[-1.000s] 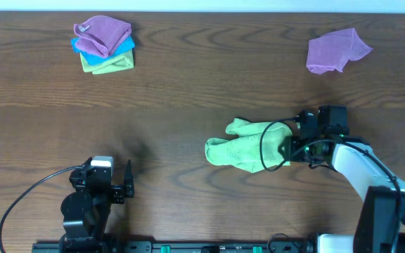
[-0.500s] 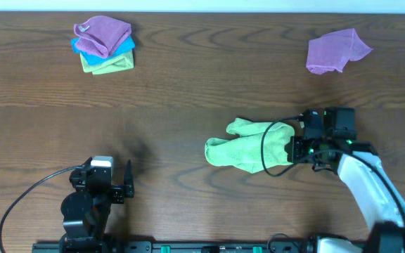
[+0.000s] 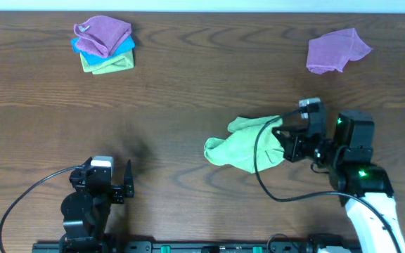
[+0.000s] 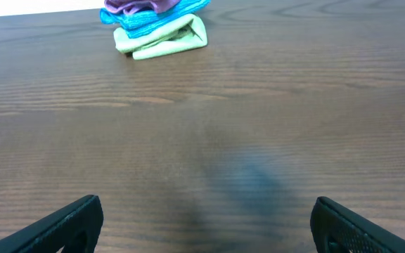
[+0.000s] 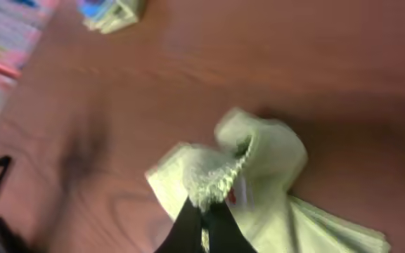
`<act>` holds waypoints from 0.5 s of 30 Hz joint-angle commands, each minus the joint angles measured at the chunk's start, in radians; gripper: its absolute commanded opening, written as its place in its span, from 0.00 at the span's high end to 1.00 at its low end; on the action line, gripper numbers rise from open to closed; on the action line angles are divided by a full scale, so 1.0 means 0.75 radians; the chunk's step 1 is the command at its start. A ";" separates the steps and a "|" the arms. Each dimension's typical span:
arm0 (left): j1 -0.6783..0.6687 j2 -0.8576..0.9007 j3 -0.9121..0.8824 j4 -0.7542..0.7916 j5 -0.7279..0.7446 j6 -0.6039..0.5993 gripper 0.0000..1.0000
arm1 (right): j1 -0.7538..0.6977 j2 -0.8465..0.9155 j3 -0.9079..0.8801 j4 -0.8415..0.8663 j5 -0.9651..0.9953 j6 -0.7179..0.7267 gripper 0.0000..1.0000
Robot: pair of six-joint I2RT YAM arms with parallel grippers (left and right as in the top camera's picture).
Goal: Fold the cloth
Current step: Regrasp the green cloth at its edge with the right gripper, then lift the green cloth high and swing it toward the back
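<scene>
A light green cloth [image 3: 241, 144] lies crumpled at the table's middle right. My right gripper [image 3: 285, 143] is shut on its right edge and lifts that edge off the table. The right wrist view shows the cloth [image 5: 259, 169] bunched and hanging from my shut fingers [image 5: 204, 214]. My left gripper [image 3: 121, 184] is open and empty near the front left edge, far from the cloth. In the left wrist view its fingertips [image 4: 206, 221] are spread wide over bare wood.
A stack of folded cloths, purple over blue over green [image 3: 104, 44], sits at the back left and shows in the left wrist view [image 4: 157, 24]. A crumpled purple cloth [image 3: 336, 50] lies at the back right. A black cable [image 3: 262, 165] loops over the green cloth.
My right gripper has risen and moved toward the back of the table with the cloth's right edge, lifting it. The left arm has not moved.
</scene>
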 commanded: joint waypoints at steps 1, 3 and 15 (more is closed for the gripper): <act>-0.006 -0.009 -0.022 -0.007 -0.005 0.020 0.05 | 0.106 -0.005 0.027 0.134 -0.071 0.164 0.99; -0.006 -0.009 -0.022 -0.007 -0.004 0.019 0.05 | 0.162 0.006 0.040 0.226 -0.065 0.218 0.99; -0.006 -0.009 -0.022 -0.007 -0.004 0.019 0.05 | 0.375 0.511 0.450 0.511 -0.055 0.320 0.99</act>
